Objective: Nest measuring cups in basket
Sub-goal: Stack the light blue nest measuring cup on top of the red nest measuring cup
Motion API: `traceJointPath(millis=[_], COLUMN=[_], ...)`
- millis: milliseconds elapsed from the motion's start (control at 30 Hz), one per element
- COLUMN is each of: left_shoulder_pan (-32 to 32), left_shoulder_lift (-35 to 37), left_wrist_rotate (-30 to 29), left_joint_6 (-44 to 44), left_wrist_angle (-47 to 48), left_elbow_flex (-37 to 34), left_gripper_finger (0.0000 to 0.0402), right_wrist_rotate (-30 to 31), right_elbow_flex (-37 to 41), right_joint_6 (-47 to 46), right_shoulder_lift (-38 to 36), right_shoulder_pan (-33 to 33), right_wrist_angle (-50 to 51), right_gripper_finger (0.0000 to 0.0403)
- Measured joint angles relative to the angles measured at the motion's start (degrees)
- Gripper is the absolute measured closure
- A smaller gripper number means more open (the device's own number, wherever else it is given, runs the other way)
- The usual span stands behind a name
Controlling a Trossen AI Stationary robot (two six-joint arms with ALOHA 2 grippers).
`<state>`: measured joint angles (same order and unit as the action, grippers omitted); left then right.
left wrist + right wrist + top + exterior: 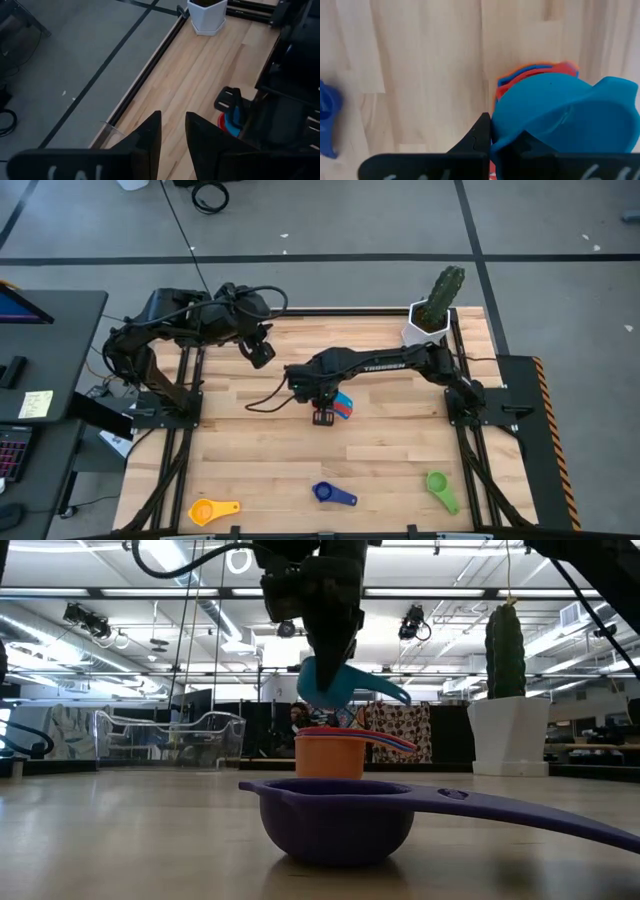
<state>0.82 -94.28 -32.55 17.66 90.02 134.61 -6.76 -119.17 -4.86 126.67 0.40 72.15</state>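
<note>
My right gripper (323,416) hangs over the table's middle, shut on a light blue measuring cup (336,682). Just under that cup a small stack of cups (330,754) stands on the wood: an orange cup outside, with red and blue rims showing. A dark blue cup (331,494), a green cup (439,486) and a yellow cup (207,511) lie apart along the near edge. The clear basket (170,736) stands at the far left. My left gripper (173,134) waits raised near there, slightly open, with nothing between its fingers. My right gripper pinches the light blue cup's wall (506,131) between its two fingers, on the side near the handle (396,694). The fingers come from above, pointing down. The cup hangs tilted, clear of the stack below it.
A white hexagonal pot with a green cactus (432,314) stands at the far right corner. Bare wood lies between the stack and the cups at the near edge. A black cable (268,400) runs over the table left of the stack.
</note>
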Motion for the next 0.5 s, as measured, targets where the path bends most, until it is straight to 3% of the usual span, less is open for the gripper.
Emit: traceJointPath(millis=[500], left_shoulder_pan=[0.0], left_shoulder_lift=[0.0], left_wrist_rotate=[0.0], left_joint_6=[-0.2], left_wrist_angle=[0.0], left_elbow_flex=[0.0], left_gripper_finger=[0.0309], right_wrist_rotate=[-1.5], right_elbow_flex=[0.0], right_joint_6=[0.1], right_shoulder_lift=[0.9], right_shoulder_pan=[-1.0], right_wrist_angle=[0.1], right_gripper_finger=[0.0384])
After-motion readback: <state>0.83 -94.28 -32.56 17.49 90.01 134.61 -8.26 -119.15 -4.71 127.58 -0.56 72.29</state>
